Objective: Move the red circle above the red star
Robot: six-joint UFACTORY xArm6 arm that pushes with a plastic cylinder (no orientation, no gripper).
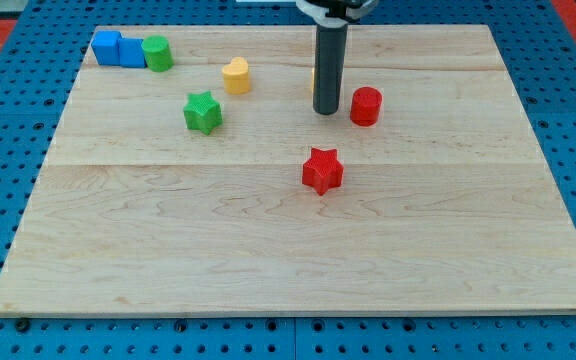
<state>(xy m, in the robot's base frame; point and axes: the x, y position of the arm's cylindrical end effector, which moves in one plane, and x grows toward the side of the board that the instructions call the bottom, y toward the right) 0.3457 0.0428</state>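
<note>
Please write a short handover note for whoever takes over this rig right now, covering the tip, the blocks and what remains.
My tip is on the board, just to the view's left of the red circle; contact cannot be judged.
The red star sits toward the view's bottom from the tip. The red circle is above it but off to the view's right.
Done: the circle is already higher in the view than the star.
Left: nudge the circle toward the view's left until it is straight above the star; I would probably approach from its right side.
A yellow block is mostly hidden behind the rod.
</note>
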